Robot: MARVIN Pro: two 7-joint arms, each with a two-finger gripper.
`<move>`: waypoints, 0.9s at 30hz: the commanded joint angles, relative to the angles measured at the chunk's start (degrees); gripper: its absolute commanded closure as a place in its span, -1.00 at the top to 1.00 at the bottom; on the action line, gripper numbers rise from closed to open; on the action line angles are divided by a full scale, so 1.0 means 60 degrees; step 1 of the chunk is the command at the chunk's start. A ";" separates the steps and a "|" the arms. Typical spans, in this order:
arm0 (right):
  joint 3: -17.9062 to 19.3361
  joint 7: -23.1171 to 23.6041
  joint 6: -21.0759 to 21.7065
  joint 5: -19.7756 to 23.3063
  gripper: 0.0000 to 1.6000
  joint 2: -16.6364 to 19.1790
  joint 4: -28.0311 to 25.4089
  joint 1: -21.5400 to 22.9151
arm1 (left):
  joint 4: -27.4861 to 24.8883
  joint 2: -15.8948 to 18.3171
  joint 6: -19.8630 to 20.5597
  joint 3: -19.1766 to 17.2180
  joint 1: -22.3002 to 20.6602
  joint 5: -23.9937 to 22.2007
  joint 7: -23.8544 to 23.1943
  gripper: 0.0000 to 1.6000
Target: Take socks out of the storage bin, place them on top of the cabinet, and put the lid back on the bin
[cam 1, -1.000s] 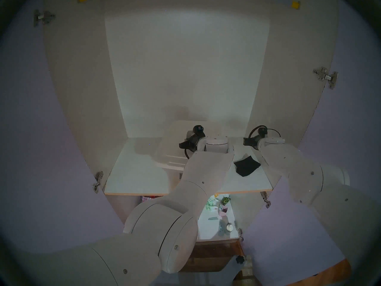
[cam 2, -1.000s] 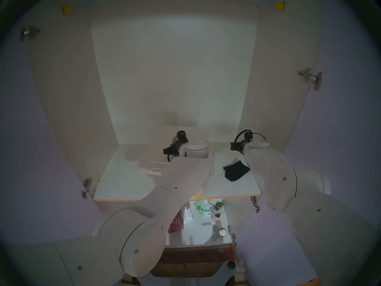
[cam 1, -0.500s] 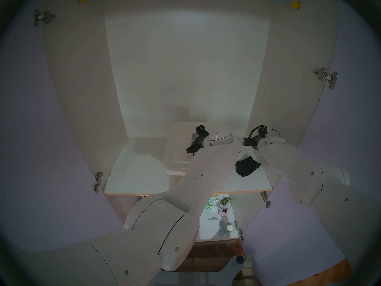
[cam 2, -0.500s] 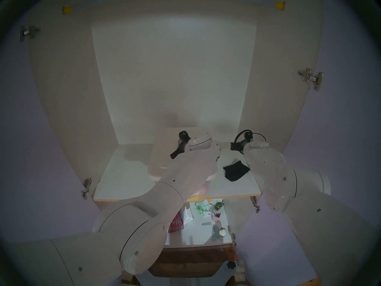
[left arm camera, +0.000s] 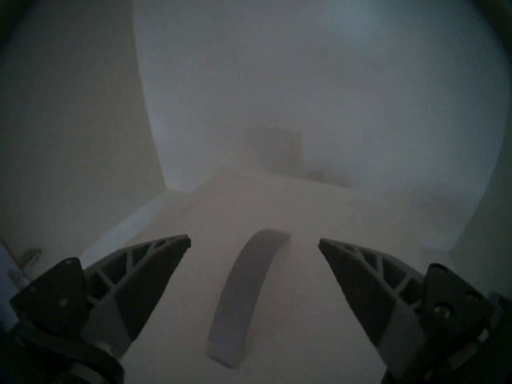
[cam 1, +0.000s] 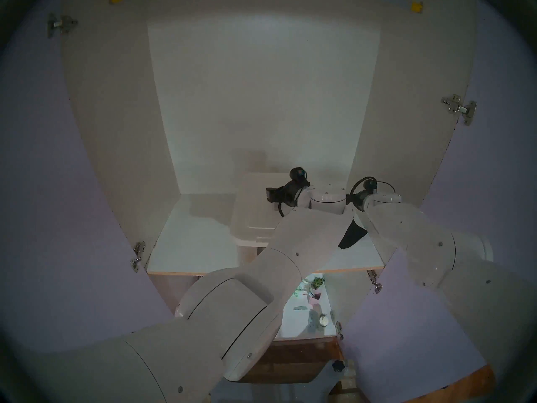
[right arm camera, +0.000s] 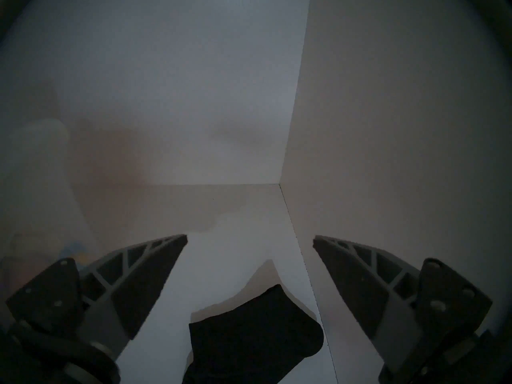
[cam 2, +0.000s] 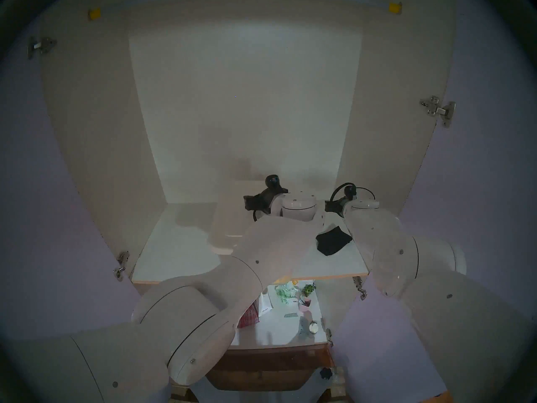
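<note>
My left tool is spread wide above the lid, its grey handle between my fingers, untouched; the lid lies on the bin; my right tool gapes empty over the socks on the cabinet shelf.

The socks are a small black folded bundle lying flat on the right part of the cabinet's upper white shelf, near its front edge. To their left on the same shelf stands the storage bin, with the white translucent lid lying on top of it, its grey bar handle facing up.
</note>
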 commanded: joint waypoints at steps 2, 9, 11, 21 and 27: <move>-0.0015 0.0009 -0.0157 -0.0010 1.00 0.0020 -0.0197 0.0315 | -0.1057 0.0671 0.0493 0.0493 -0.0298 0.0272 -0.0330 1.00; -0.0013 0.0008 -0.0147 -0.0009 1.00 0.0019 -0.0198 0.0314 | -0.2840 0.2141 0.0766 0.0958 0.0056 0.0187 -0.0708 1.00; -0.0013 0.0007 -0.0146 -0.0009 1.00 0.0019 -0.0198 0.0314 | -0.3538 0.2636 0.0899 0.1024 0.0296 0.0152 -0.0891 1.00; -0.0006 0.0001 -0.0109 -0.0005 1.00 0.0016 -0.0195 0.0304 | -0.6296 0.4429 0.1399 -0.0031 0.1484 -0.0410 -0.2221 1.00; -0.0007 0.0001 -0.0116 -0.0006 1.00 0.0017 -0.0197 0.0306 | -0.7683 0.5470 0.2196 -0.1179 0.2420 -0.0516 -0.3717 1.00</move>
